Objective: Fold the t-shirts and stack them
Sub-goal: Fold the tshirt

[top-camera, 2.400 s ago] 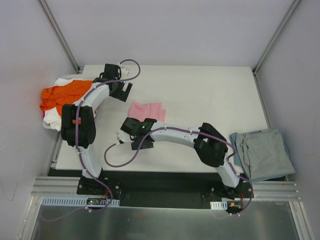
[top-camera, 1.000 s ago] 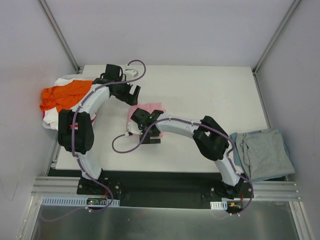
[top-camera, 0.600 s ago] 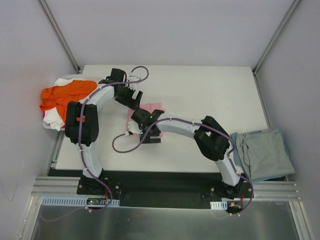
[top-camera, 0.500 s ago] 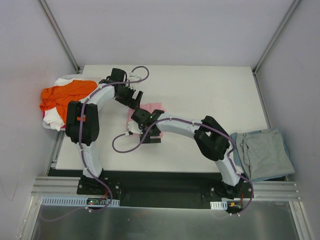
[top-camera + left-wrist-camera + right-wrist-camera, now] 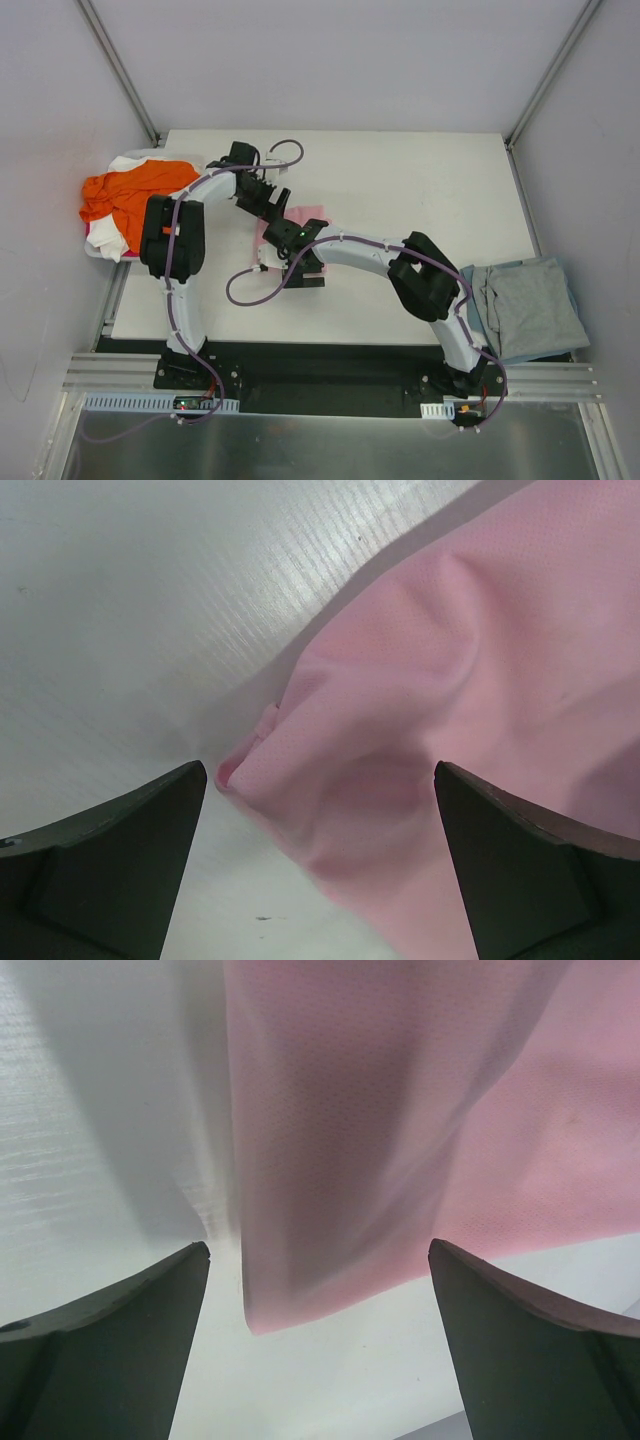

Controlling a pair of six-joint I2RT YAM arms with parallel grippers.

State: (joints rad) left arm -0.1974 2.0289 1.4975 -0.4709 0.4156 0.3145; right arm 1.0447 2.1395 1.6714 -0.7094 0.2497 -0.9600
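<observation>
A folded light pink t-shirt (image 5: 314,213) lies on the white table (image 5: 420,190), left of centre. My left gripper (image 5: 274,203) hangs open over its far left corner; in the left wrist view the pink t-shirt (image 5: 440,680) has that bunched corner between the dark fingers (image 5: 110,860). My right gripper (image 5: 286,238) is open over the shirt's near right corner, and in the right wrist view the pink t-shirt (image 5: 400,1110) has a corner between the fingers (image 5: 540,1340). Neither gripper holds anything. An orange t-shirt (image 5: 135,187) lies crumpled on a white one (image 5: 104,236) at the left edge.
A grey-blue t-shirt (image 5: 527,307) lies folded at the table's right front corner, partly over the edge. Grey walls and metal posts (image 5: 120,70) close in the table on three sides. Purple cables (image 5: 245,290) loop from both arms.
My left gripper has swung right and nearer, from beside the orange pile to the pink shirt's far corner. My right gripper moved onto the shirt's near right corner, then stayed put.
</observation>
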